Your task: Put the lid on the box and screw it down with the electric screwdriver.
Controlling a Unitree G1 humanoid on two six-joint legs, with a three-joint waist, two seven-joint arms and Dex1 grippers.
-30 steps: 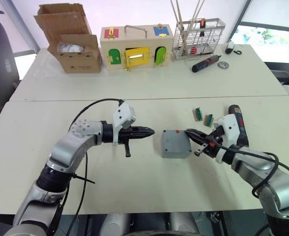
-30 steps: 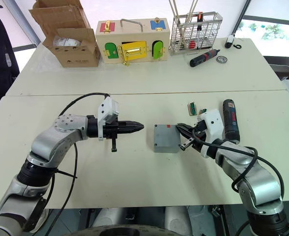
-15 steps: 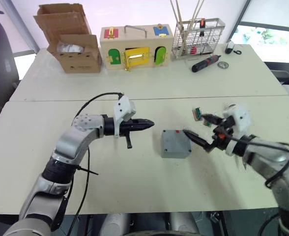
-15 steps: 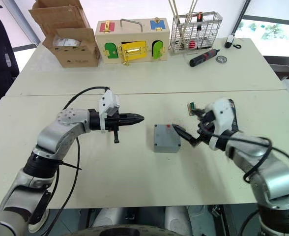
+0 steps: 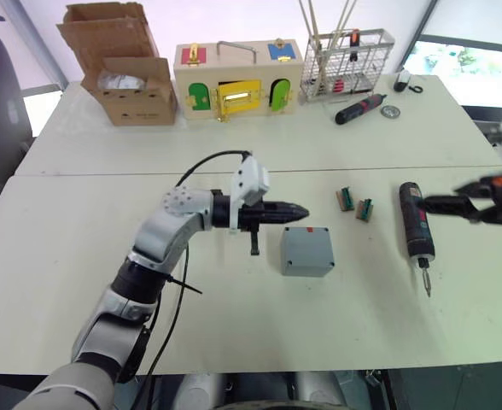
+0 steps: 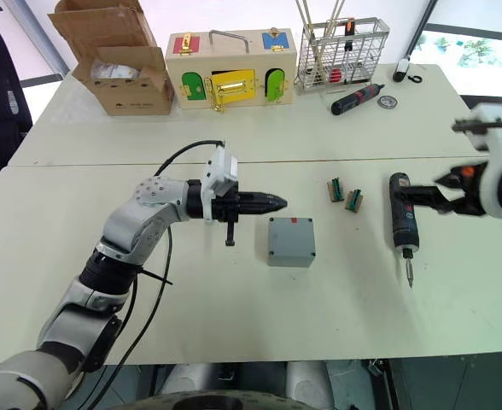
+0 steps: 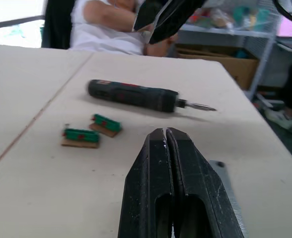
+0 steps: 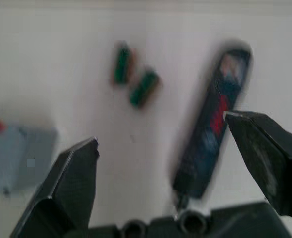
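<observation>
Grey plastic box (image 5: 306, 250) sits mid-worktop with its lid (image 6: 290, 236) already seated on top, so fastening looks like your remaining job. Your left gripper (image 5: 298, 213), fingers pressed together and empty, hovers just beyond the box's far-left edge, perhaps to steady it. Your right gripper (image 6: 429, 195) hangs spread wide above the electric screwdriver (image 5: 414, 227), which lies to the right, bit pointing toward you, ready for pickup.

No readable text, label, brand or number anywhere I look. Brown cardboard box (image 5: 123, 79) at table's far edge carries dark print on front, too small for me to read.
</observation>
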